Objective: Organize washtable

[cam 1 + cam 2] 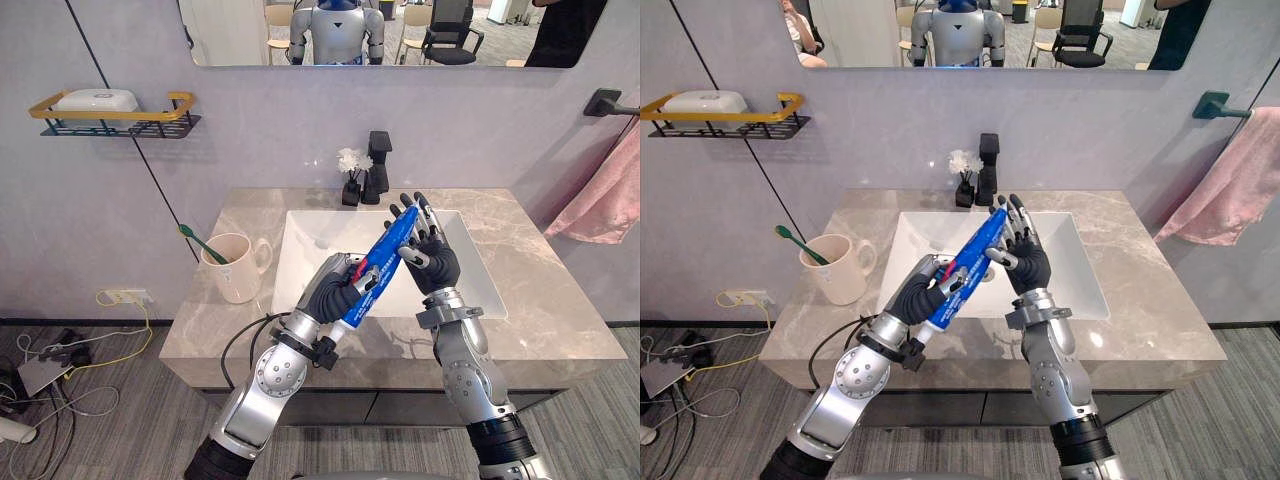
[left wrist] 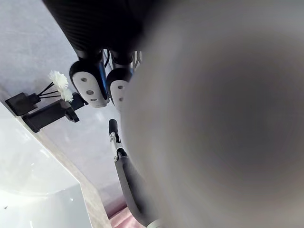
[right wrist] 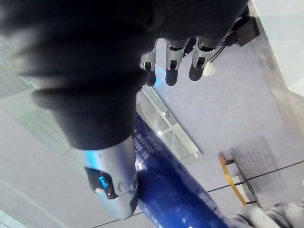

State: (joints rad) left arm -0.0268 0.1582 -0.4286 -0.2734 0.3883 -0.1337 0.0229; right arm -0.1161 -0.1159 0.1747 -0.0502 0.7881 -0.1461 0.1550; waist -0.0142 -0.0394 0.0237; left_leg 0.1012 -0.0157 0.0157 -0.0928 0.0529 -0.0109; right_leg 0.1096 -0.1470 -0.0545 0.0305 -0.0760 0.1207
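Observation:
A blue toothpaste tube (image 1: 385, 262) with a white cap is held aslant above the white sink (image 1: 300, 250), cap end low, flat end high. My left hand (image 1: 335, 290) is shut on its lower half, fingers curled round it. My right hand (image 1: 438, 262) stands upright beside the tube's upper end with fingers straight, its thumb resting against the tube. In the right wrist view the tube (image 3: 175, 190) runs past the thumb, and the fingers (image 3: 171, 66) stay extended. A cream mug (image 1: 232, 267) holding a green toothbrush (image 1: 200, 243) stands on the marble counter (image 1: 540, 300) to the left.
A black faucet (image 1: 378, 165) and a small black vase of white flowers (image 1: 352, 175) stand behind the sink. On the left wall hangs a yellow-rimmed shelf (image 1: 110, 112) holding a white soap box (image 1: 95, 99). A pink towel (image 1: 605, 195) hangs at the right.

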